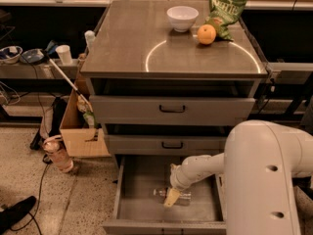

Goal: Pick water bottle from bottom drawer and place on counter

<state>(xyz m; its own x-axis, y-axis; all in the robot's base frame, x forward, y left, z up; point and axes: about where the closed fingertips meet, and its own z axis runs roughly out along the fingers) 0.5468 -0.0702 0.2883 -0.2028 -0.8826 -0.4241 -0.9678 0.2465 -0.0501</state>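
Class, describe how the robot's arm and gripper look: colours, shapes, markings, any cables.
The arm is smooth glossy white: a bulky rounded casing near the camera with two small dark dots, narrowing to a slimmer tube with a rounded wrist joint. The gripper, down in the bottom drawer, is pale cream-yellow, unlike the white arm. No cables or lettering show.

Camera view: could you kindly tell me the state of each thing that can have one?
bottom drawer: pulled open.
water bottle: lying on its side in the bottom drawer.
gripper: down inside the bottom drawer, at the water bottle.
top drawer: shut.
middle drawer: shut.
bowl: upright on the counter.
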